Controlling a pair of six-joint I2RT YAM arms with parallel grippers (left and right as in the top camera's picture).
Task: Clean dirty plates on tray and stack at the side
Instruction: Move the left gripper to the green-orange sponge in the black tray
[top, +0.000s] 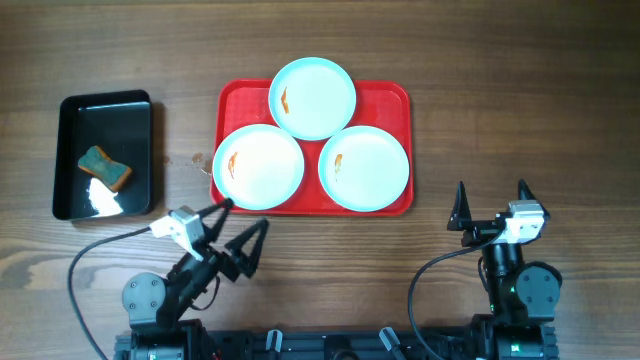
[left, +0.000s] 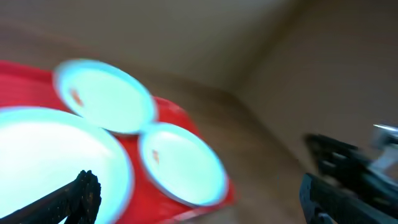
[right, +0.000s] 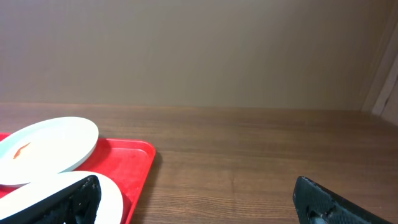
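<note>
Toward the far edge, mid-table: glossy red tray (top: 392, 100), rounded corners, raised rim.
Plates: three round shallow pale plates (top: 312, 97) on it, rims touching, orange smears.
Left gripper (top: 246, 214): I read jaws spread, empty, over the tray's near-left corner.
Right gripper (top: 491, 190): wide open, empty, near edge.
Unclear: left wrist view badly blurred.
</note>
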